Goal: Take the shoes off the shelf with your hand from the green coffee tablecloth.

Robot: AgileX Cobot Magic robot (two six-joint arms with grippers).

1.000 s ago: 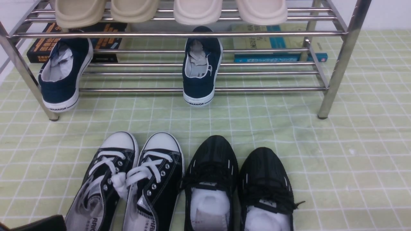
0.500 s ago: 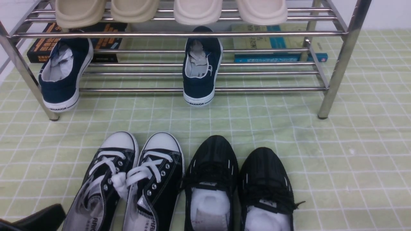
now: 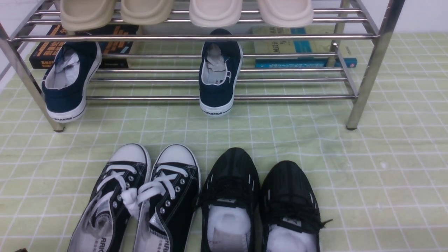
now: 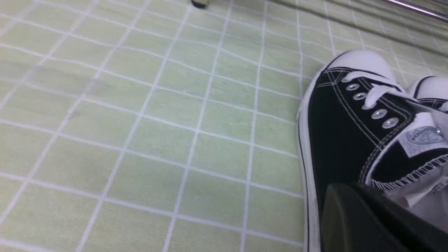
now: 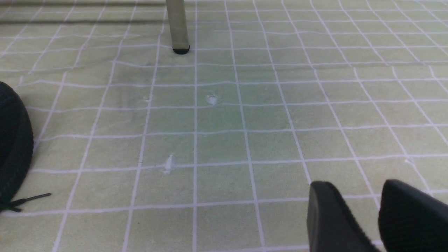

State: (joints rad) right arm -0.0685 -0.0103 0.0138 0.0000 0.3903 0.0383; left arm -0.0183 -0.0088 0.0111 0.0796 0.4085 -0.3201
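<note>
Sneakers (image 3: 140,199) set on the green cloth (image 3: 367,168), clear of the shelf (image 3: 364,94)

Both black canvas sneakers with white toe caps stand side by side on the cloth-covered surface, in front of the shelf and touching the black trainers (image 3: 262,203). The placing step looks done; what seems left is drawing the arms back. The left claw (image 4: 381,220), shut and holding nothing, sits just beside the left sneaker's collar. The right claw (image 5: 378,213) hangs narrowly parted over bare cloth, well apart from the pair.
</note>
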